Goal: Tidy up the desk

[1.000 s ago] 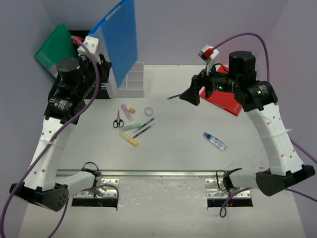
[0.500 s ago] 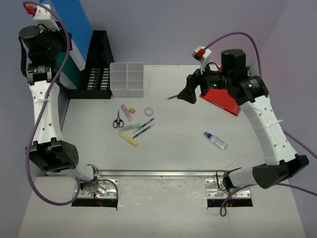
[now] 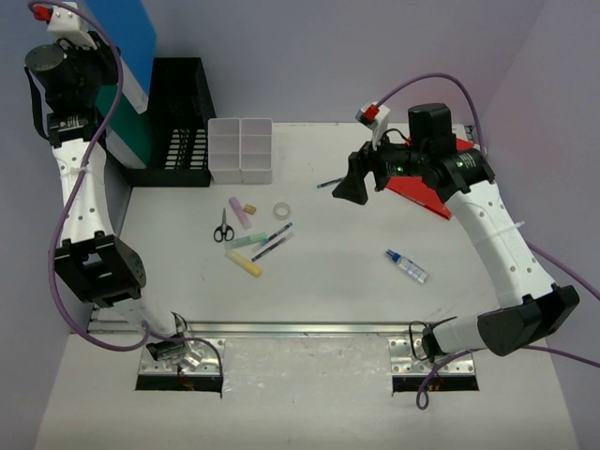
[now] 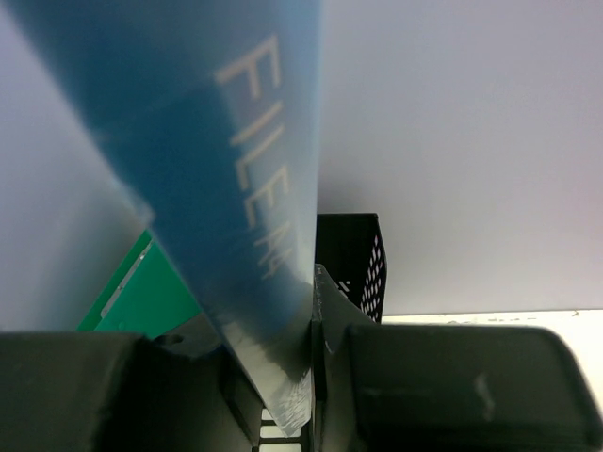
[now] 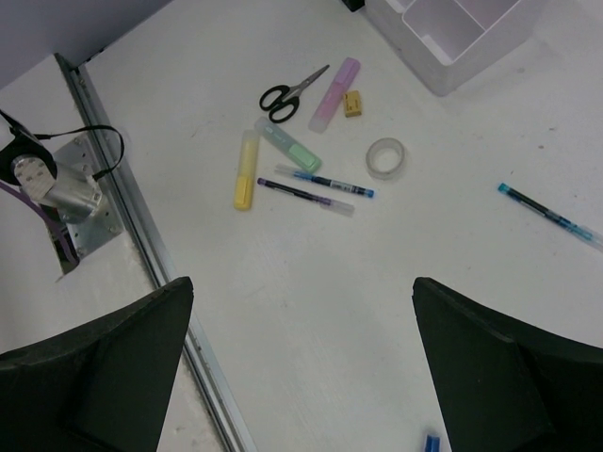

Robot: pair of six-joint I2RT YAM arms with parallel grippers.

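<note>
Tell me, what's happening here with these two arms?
The robot is tidying a desk. Its left gripper is clamped on a blue folder, held up beside the black file rack at the far left. The right gripper hangs open above the desk, empty, with pens and scissors lying loose on it.

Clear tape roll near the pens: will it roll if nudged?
Probably not: the tape roll lies flat, hole up, so a nudge should slide it across the desk. It looks small and thin, likely light. Tipped onto its rim, it would likely roll.
</note>
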